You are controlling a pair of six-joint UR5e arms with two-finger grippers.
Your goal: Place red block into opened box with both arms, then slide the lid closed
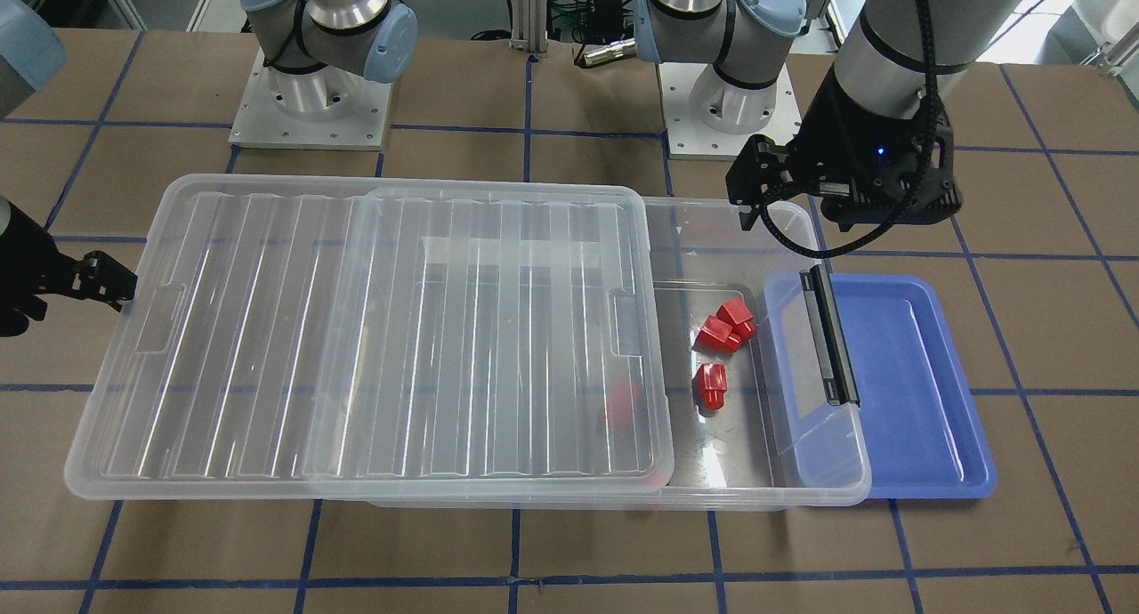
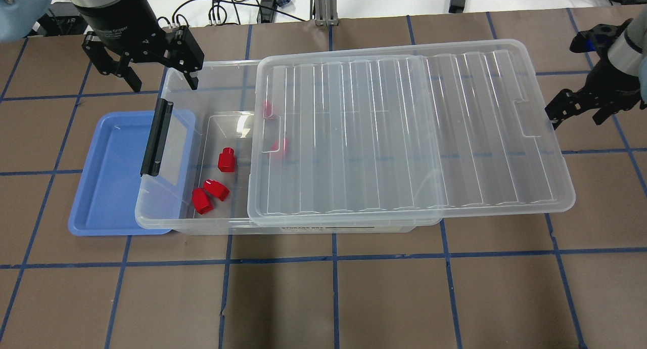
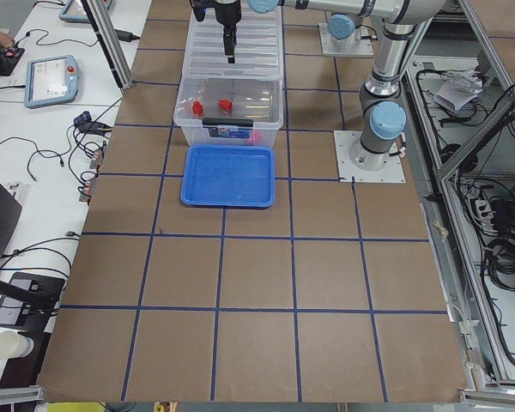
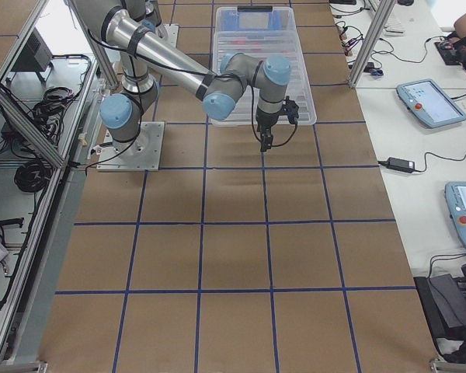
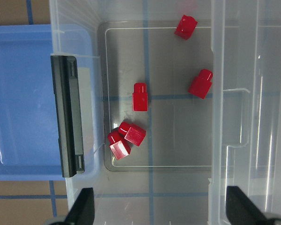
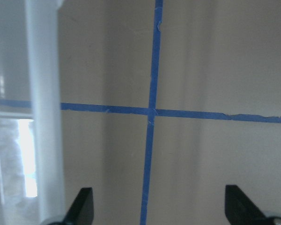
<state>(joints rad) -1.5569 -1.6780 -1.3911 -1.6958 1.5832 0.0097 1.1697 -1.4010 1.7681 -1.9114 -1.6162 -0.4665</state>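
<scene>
The clear box (image 2: 167, 222) lies across the table, its black bar (image 2: 156, 136) at the end up above a blue tray's edge. The ribbed lid (image 2: 404, 131) covers most of the box and overhangs the other end, leaving the bar end uncovered. Three red blocks (image 2: 226, 159) (image 2: 217, 188) (image 2: 201, 201) lie in the uncovered part; two more (image 5: 200, 83) (image 5: 185, 26) sit by the lid's edge. My left gripper (image 2: 164, 81) hangs open and empty above the box's back corner. My right gripper (image 2: 561, 111) is open, just off the lid's far short side; the lid's rim (image 6: 42, 117) lies outside its fingers.
The flat blue tray (image 2: 111, 177) sits under the box's bar end and sticks out beyond it. Both arm bases (image 1: 311, 107) (image 1: 721, 107) are bolted behind the box. Brown table surface with blue tape lines (image 2: 333, 260) stretches in front of the box.
</scene>
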